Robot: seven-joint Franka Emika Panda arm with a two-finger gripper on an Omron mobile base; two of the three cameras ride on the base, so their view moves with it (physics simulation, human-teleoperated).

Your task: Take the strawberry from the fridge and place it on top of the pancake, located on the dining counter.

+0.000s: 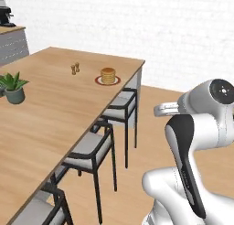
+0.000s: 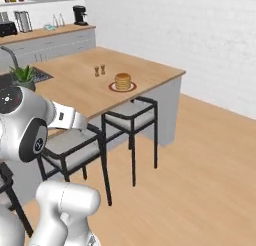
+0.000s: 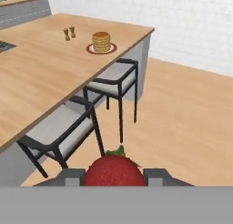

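Hand view shows the gripper [image 3: 113, 176] clamped on the strawberry [image 3: 114, 170], a finger pressed against each side of the red berry, its green cap pointing up. Just ahead of the hand stand two dark-framed chairs [image 3: 113, 82] with grey seats, tucked under the dining counter [image 3: 41, 77]. Farther ahead and a little to the left, the pancake [image 3: 101, 41] sits on its red-rimmed plate near the counter's far corner, with two small shakers [image 3: 69, 33] beside it.
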